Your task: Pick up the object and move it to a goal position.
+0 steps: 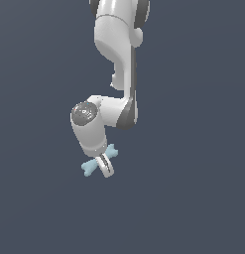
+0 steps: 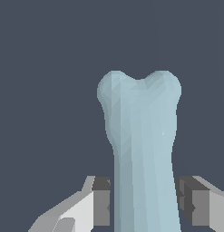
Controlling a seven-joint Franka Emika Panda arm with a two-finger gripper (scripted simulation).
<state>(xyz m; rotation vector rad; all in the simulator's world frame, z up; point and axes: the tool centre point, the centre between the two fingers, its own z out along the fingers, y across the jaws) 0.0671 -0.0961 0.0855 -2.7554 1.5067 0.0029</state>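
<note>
Small pale-blue bone-shaped object (image 2: 140,149): matte, faceted surface. White arm shell (image 1: 114,44): smooth, slight gloss, plastic-looking. Grey gripper pads (image 2: 102,201): dull, matte.

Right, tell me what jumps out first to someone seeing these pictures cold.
The white arm reaches down from the top of the exterior view across a flat, dark grey-blue background. At its tip, the gripper sits over a pale blue bone-shaped object, whose knobbed ends stick out on either side. In the wrist view that object fills the middle, its shaft between the two fingers.
</note>
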